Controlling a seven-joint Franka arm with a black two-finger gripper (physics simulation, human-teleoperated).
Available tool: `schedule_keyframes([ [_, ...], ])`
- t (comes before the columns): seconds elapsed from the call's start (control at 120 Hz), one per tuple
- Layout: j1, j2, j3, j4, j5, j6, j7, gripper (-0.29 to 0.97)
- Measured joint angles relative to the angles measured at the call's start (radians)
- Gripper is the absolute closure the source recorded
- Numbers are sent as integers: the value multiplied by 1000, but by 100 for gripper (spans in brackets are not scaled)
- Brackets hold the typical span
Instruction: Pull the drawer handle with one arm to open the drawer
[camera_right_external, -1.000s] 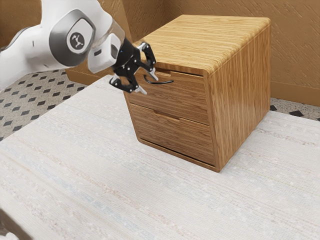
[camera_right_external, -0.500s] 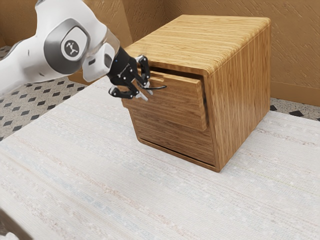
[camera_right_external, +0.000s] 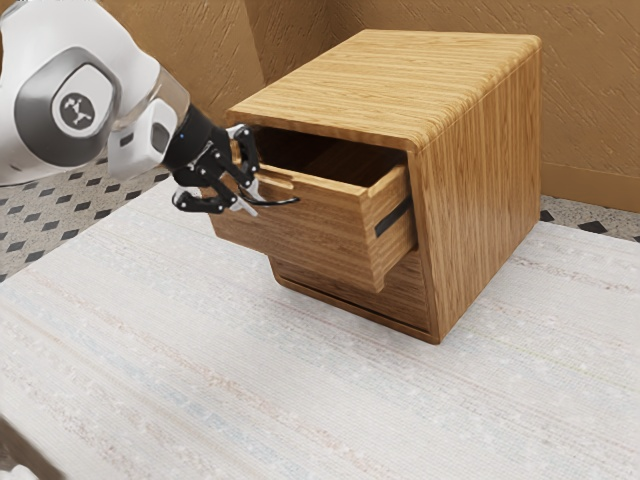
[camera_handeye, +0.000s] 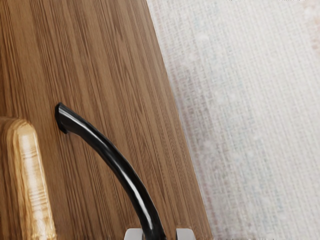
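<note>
The wooden cabinet (camera_right_external: 478, 150) stands on a pale rug. Its top drawer (camera_right_external: 300, 235) is pulled well out toward the exterior view's left, and its dark inside shows. A thin black curved handle (camera_right_external: 276, 202) sits on the drawer front. My black gripper (camera_right_external: 247, 192) is at that handle, shut on it. In the wrist view the handle (camera_handeye: 107, 152) arcs across the drawer front (camera_handeye: 90, 65) and runs down between my two pale fingertips (camera_handeye: 134, 233), which stand on either side of it.
The lower drawer (camera_right_external: 350, 282) sits flush in the cabinet under the open one. The pale woven rug (camera_right_external: 250, 380) spreads out in front. A patterned tile floor (camera_right_external: 60, 200) lies beyond it at the exterior view's left, and wooden walls stand behind.
My hand has moved toward the exterior view's left and slightly down with the handle. The top drawer went from nearly flush a second ago to far out now.
</note>
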Motion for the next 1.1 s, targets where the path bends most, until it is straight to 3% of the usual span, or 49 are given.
schedule_keyframes([
  [0.608,-17,-204,8,-195,-14,-23,6,69],
  [1.1,-45,-321,67,-288,-10,-49,9,70],
])
